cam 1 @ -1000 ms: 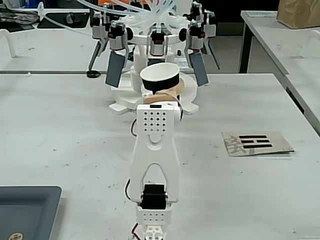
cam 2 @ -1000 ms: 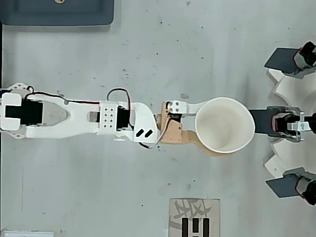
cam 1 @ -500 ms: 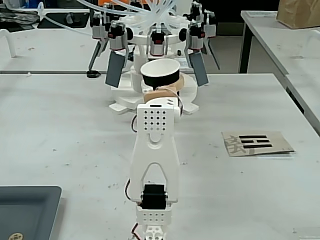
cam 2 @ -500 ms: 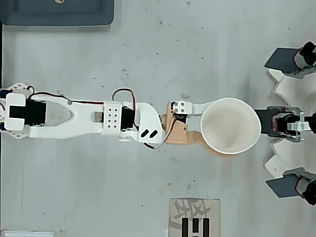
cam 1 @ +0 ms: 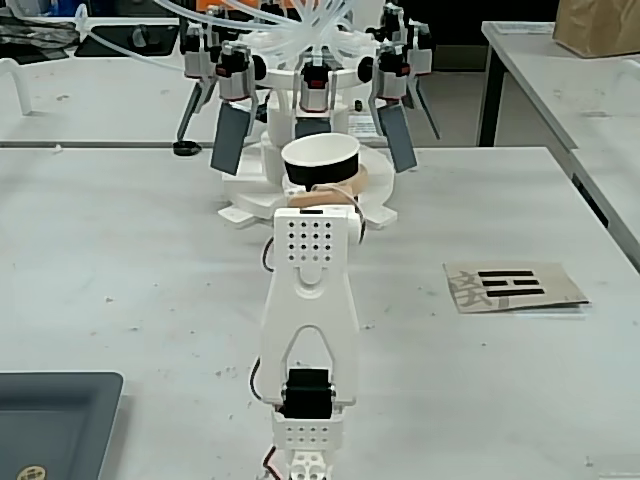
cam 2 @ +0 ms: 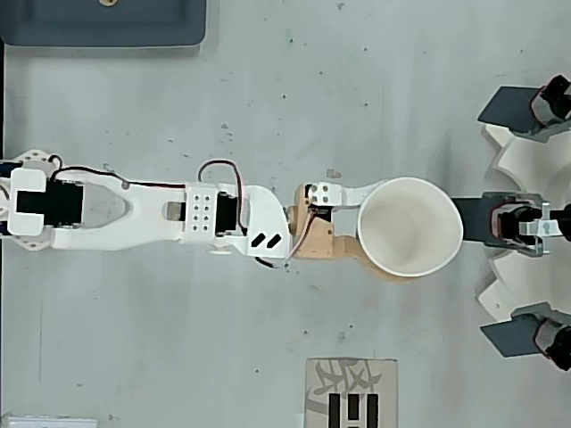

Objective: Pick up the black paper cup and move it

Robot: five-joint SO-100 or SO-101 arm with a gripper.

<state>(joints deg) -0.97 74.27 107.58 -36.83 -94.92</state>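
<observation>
Arm (cam 1: 308, 300) reaches across the desk (cam 1: 120, 260), fingers (cam 2: 375, 187) pinching the black paper cup (cam 1: 320, 160) by its wall, upright and apparently lifted; cup judged light, thin, easily crushed, so gentle mid-wall grip; open desk both sides, white fixture (cam 2: 522, 223) just beyond limits forward travel.

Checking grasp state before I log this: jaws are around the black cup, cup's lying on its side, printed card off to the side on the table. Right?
One thing is off: the black paper cup is upright, not on its side. The overhead view looks straight down into its round white inside, and the fixed view shows its rim level. The gripper does have its jaws around it, and the printed card lies apart on the table.
</observation>
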